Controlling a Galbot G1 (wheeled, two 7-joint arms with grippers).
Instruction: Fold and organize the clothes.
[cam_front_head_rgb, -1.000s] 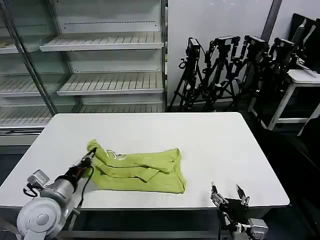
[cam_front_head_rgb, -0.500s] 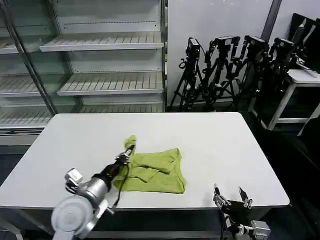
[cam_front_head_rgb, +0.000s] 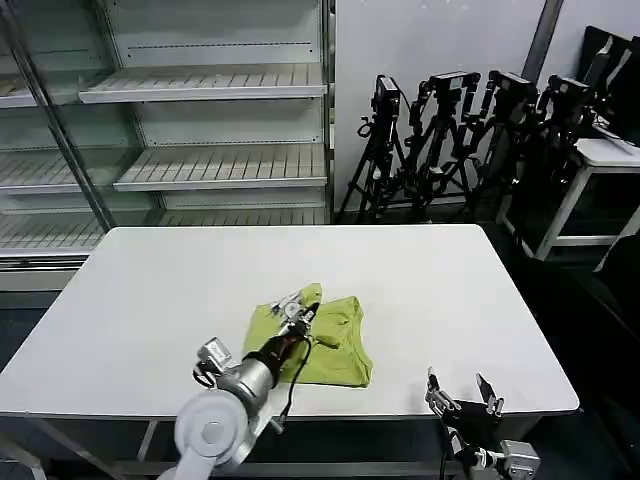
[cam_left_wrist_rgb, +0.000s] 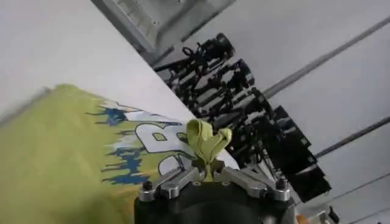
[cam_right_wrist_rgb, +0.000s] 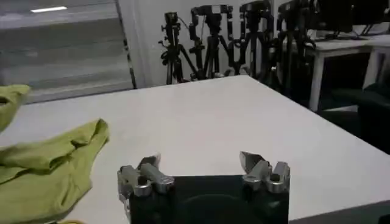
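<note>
White table (cam_front_head_rgb: 150, 290) fills the lower middle of the head view; empty shelving (cam_front_head_rgb: 200, 150) upper left, a row of tripods (cam_front_head_rgb: 470, 130) upper right. Lime-green T-shirt (cam_front_head_rgb: 335, 345) lies bunched low and slightly left of centre on the table, near the front edge, partly doubled over itself. Left gripper (cam_front_head_rgb: 300, 312) sits over the shirt's upper left part, arm running down to the bottom edge of the frame. Jaws pinched tight on a fold of the fabric, a knot of green cloth sticking up between the fingers (cam_left_wrist_rgb: 183, 179) in the left wrist view. The lifted flap shows its printed side, white and dark lettering (cam_left_wrist_rgb: 146, 143) across the green, left of centre in that view. Right gripper (cam_front_head_rgb: 458, 392) sits at lower right of the head view, at the table's front edge, well apart from the shirt. Its jaws stand wide apart with nothing between them; fingers (cam_right_wrist_rgb: 253, 163) bare in the right wrist view, the shirt (cam_right_wrist_rgb: 49, 164) lying at the left of that frame.
</note>
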